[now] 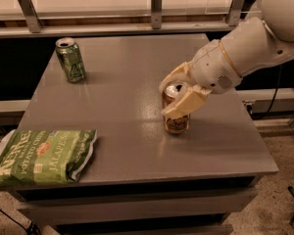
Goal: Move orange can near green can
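Observation:
The orange can point(177, 123) stands upright near the middle right of the grey table point(122, 82), its silver top showing. My gripper point(179, 94) reaches in from the right and is shut on the orange can, with a cream finger on either side of its upper part. The green can point(71, 59) stands upright at the table's far left corner, well apart from the orange can.
A green chip bag point(41, 156) lies flat at the table's front left corner, partly over the edge. A metal rail with posts point(157, 6) runs behind the table. The white arm point(255, 43) spans the right side.

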`<state>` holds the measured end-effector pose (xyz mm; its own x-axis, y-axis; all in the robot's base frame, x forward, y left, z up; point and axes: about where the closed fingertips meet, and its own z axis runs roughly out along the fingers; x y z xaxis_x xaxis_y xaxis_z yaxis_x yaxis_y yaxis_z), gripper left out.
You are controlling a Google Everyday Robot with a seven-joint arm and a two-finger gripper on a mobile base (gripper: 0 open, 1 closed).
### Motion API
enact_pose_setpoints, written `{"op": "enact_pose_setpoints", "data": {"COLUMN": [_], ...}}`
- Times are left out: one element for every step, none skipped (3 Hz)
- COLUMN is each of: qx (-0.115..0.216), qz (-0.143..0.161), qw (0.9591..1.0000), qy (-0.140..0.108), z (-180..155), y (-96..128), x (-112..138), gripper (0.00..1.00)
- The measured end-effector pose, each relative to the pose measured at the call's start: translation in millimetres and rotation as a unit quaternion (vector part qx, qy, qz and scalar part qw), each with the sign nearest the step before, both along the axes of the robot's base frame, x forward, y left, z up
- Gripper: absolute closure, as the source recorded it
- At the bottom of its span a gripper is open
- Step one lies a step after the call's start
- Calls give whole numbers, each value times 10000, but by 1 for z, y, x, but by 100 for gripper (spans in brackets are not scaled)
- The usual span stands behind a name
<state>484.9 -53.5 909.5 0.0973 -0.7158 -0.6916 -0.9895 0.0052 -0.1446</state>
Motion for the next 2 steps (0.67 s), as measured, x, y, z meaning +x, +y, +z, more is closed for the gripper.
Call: {"op": "enact_pose_setpoints", "data": {"qx": [-31,-70], "qz": [176,427], "qw": [9998,9991], "qy": [32,14], "z": [0,-2], "y": [8,21], "x": [4,40], "gripper": [100,100]}}
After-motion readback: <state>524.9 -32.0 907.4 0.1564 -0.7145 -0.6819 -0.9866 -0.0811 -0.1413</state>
